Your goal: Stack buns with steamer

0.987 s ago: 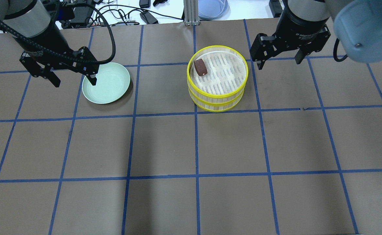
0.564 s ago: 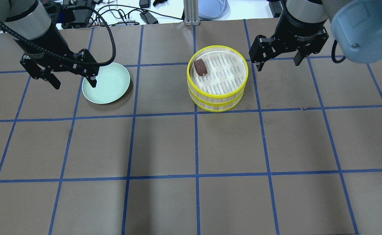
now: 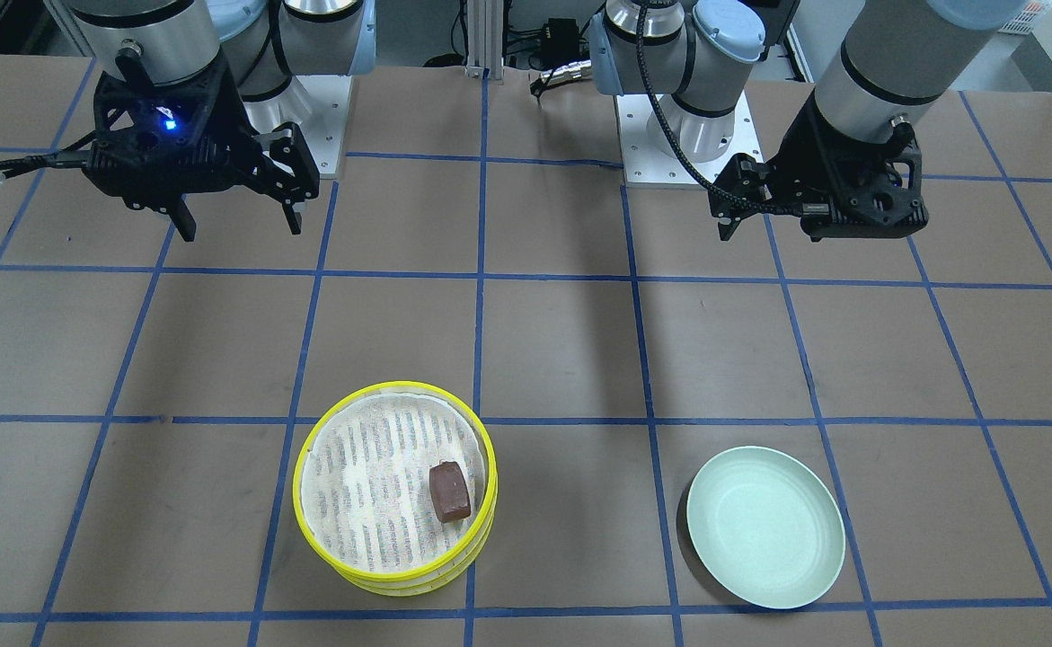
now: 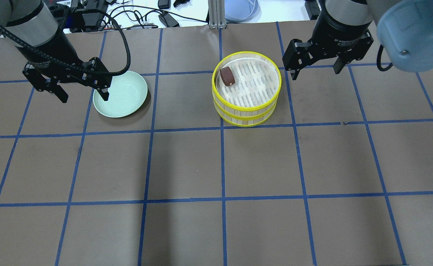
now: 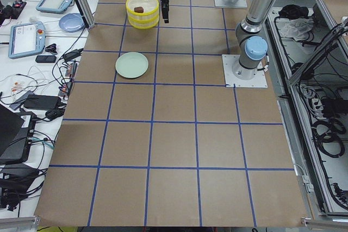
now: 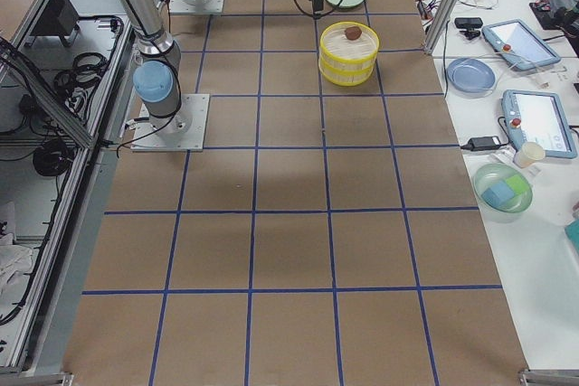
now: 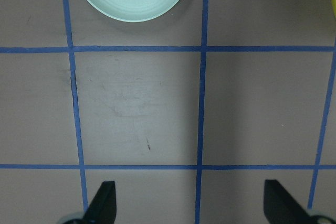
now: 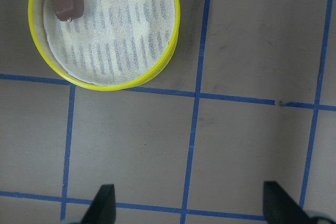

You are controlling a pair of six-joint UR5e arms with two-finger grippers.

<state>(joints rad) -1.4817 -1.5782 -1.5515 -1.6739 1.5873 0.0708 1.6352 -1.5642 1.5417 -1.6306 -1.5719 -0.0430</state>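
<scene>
My left gripper [image 4: 84, 96] hangs raised, fingers down, jaws spread wide on nothing, short of the pale green round plate [image 4: 125, 98]. Well right of it on the broad brown, blue-taped table [image 4: 260, 162] stand two stacked yellow-rimmed slatted steamer tiers [image 4: 246, 114], the dark reddish-brown bun [image 4: 227, 76] on the top liner near its far-left rim. The right gripper [image 4: 315, 73] hovers off their right side, equally wide.

two opposed high views, shared steamer [image 4: 246, 111]
</scene>
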